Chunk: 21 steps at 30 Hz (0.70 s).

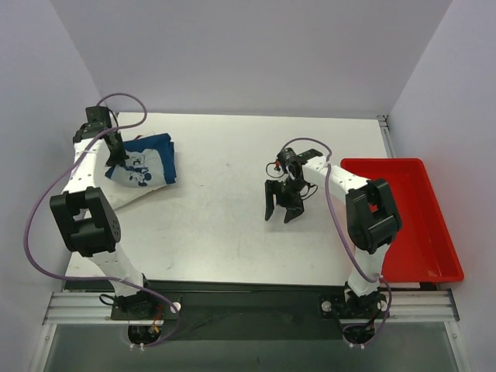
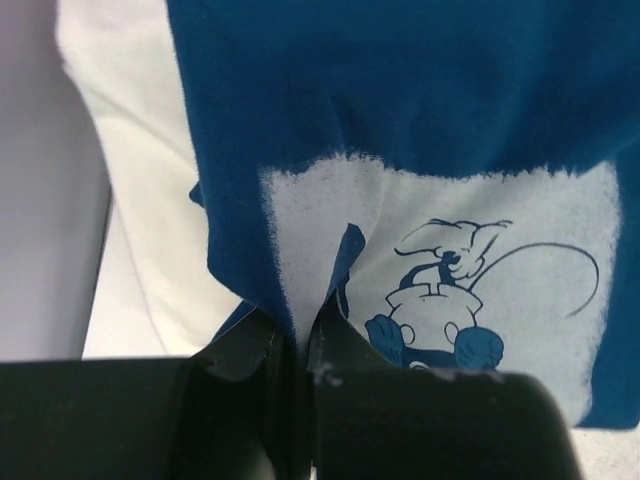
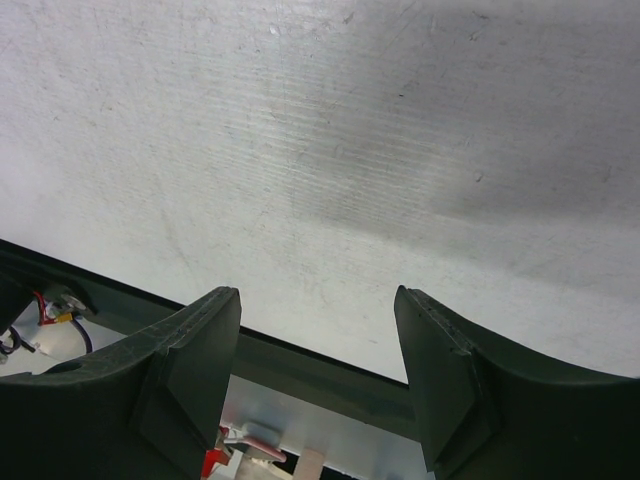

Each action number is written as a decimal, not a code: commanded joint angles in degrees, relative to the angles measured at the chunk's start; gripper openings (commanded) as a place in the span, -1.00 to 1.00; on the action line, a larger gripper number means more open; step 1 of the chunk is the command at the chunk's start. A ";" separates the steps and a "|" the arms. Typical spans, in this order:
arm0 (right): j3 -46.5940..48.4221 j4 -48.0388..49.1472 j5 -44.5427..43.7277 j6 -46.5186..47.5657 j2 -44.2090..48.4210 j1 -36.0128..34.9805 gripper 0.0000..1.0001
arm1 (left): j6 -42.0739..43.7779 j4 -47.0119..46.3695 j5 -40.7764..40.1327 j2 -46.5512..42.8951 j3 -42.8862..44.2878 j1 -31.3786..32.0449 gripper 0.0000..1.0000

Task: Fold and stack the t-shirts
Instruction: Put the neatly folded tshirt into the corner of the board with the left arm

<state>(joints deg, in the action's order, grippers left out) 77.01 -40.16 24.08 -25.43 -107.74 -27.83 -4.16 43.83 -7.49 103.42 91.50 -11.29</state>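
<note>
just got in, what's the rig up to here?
Shirt folding, not finished. The left tool is shut on a pinch of the blue shirt at its white print, at the far left of the table. A white shirt shows beside it. The right tool hangs open over bare table, holding nothing. A red tray sits at the right.

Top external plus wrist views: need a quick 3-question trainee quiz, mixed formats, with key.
1. True or false: the left claw is shut on the blue t-shirt.
2. Short answer: on which side of the table, by the robot's own sides, does the red tray sit?
3. Pick one: the right claw hangs open over A) the red tray, B) bare table, C) the blue t-shirt.

Key: 1 true; 2 right; 3 B.
</note>
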 commanded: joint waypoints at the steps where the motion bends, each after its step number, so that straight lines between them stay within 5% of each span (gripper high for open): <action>1: -1.16 -2.20 0.27 0.12 3.24 -0.29 0.27 | 0.12 -4.54 -1.30 -1.46 -0.88 -3.29 -1.00; 7: -0.81 -2.20 0.36 -0.06 3.24 -0.20 0.27 | -0.32 -4.99 -0.16 -1.11 -3.35 -5.85 -0.92; 11: -0.29 -2.20 0.45 -0.41 3.15 -0.38 0.28 | -1.37 -4.11 0.54 -0.58 -4.58 -5.94 -0.05; 16: 0.68 -2.38 -0.87 -0.58 5.35 -0.03 0.29 | -4.35 -2.97 1.86 -2.25 -5.02 -5.94 0.61; 21: 1.91 -2.64 -3.59 -0.76 9.12 0.24 0.30 | -9.10 -1.91 -0.16 -9.27 -6.16 -5.94 0.85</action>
<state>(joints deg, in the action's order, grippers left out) 76.40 -40.14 22.92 -25.67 -103.88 -27.79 -9.32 41.67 -6.74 101.62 85.65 -16.71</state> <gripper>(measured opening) 0.646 0.915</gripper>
